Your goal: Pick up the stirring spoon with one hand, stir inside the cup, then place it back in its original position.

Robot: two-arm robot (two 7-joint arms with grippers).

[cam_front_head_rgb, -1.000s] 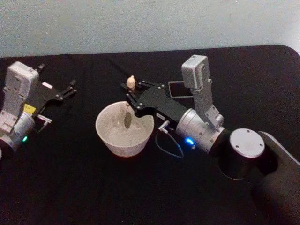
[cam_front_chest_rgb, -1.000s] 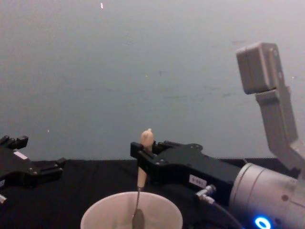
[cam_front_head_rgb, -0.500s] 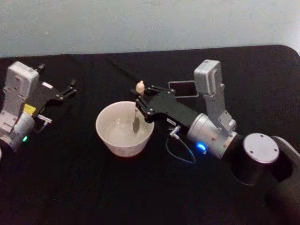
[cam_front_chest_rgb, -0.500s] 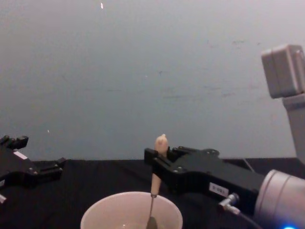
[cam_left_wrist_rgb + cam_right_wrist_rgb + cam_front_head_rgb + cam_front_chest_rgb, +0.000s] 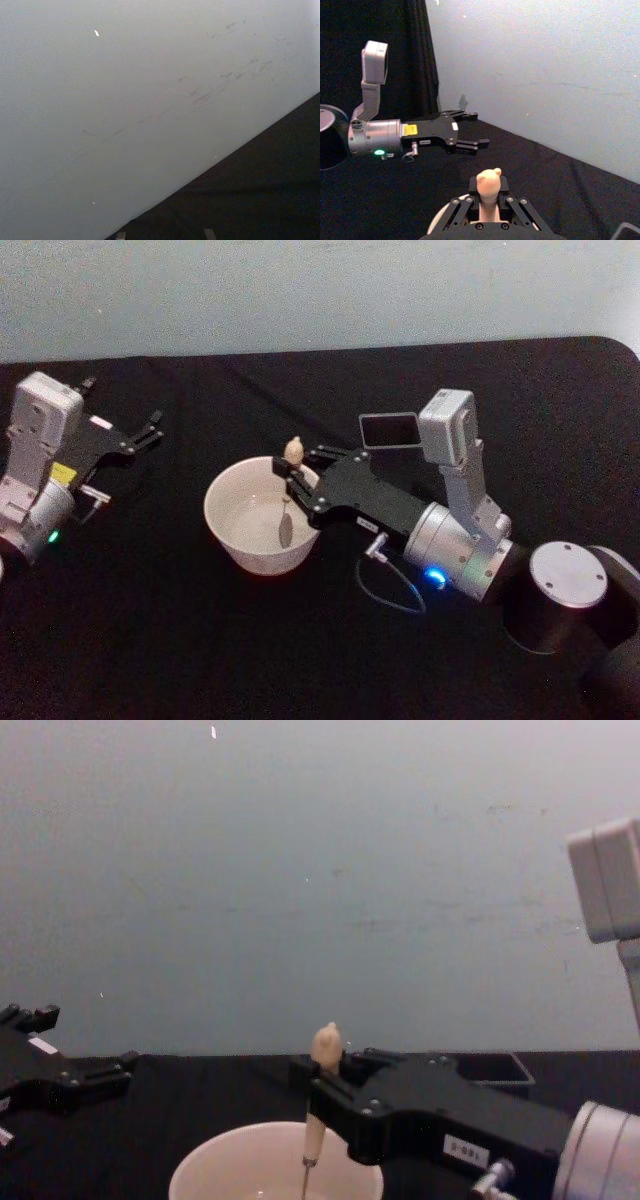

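My right gripper (image 5: 298, 480) is shut on the cream handle of the stirring spoon (image 5: 293, 451), holding it upright over the near-right part of the off-white cup (image 5: 252, 558). The spoon's thin neck and small bowl hang down inside the cup. In the chest view the knob of the spoon (image 5: 326, 1046) sticks up above the right gripper (image 5: 322, 1105), with the cup (image 5: 205, 1167) rim below. The dark square holder (image 5: 390, 430) stands behind the right arm. My left gripper (image 5: 150, 432) rests open at the table's left, also seen as the left gripper (image 5: 480, 131) in the right wrist view.
A black cloth covers the table (image 5: 200, 660), with a pale wall (image 5: 300, 870) behind it. A thin cable (image 5: 392, 592) loops from the right wrist beside the cup. The holder (image 5: 490, 1067) stands just behind the right gripper's body.
The right gripper has carried the spoon inside the cup, first rightward, then toward the near side. The arm has drawn back, uncovering the holder. The left arm has not moved.
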